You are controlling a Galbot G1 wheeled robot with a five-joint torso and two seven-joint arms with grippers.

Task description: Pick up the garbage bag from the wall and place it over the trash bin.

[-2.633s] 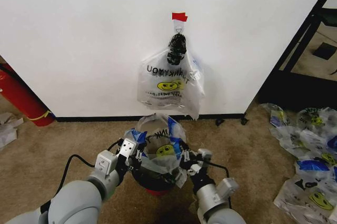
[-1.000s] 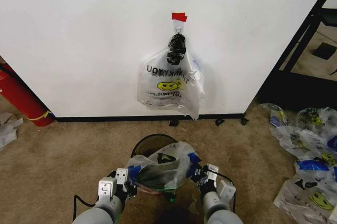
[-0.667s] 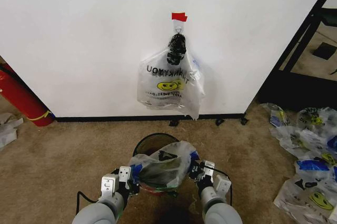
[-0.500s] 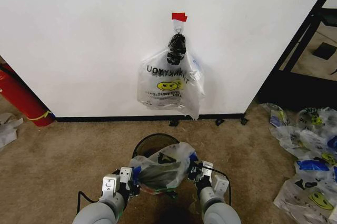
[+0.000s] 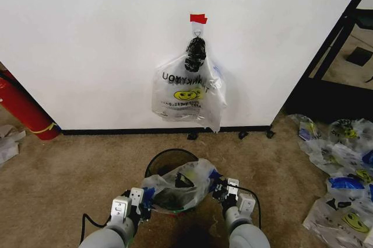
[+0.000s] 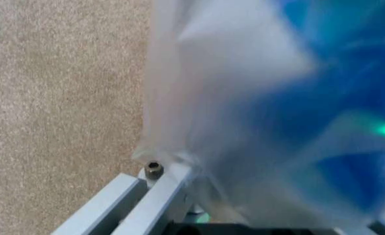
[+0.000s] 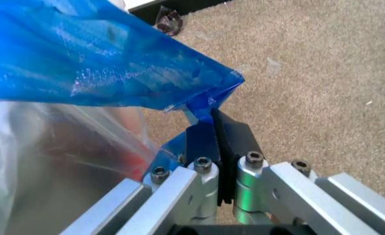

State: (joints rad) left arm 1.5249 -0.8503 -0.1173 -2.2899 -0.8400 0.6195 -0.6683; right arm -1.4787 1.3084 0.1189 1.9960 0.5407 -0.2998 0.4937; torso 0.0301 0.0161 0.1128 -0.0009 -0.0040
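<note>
Garbage bag low in the centre of the head view, stretched between both end effectors, draped across the near part of the trash bin; the bin's far rim shows bare just above the bag. Left end effector at the bag's left edge; its fingers are closed, though blurred clear and blue plastic covers them in the left wrist view. Right end effector at the bag's right edge. Right wrist view: black pads pressed together on a blue corner of the bag, film taut up and away from them.

Wall fills the upper frame, red tape strip at top centre, thick bundle of like bags with a black knot hanging beneath it. Long red cylinder at left edge. Heap of smiley bags on the carpet, lower right.
</note>
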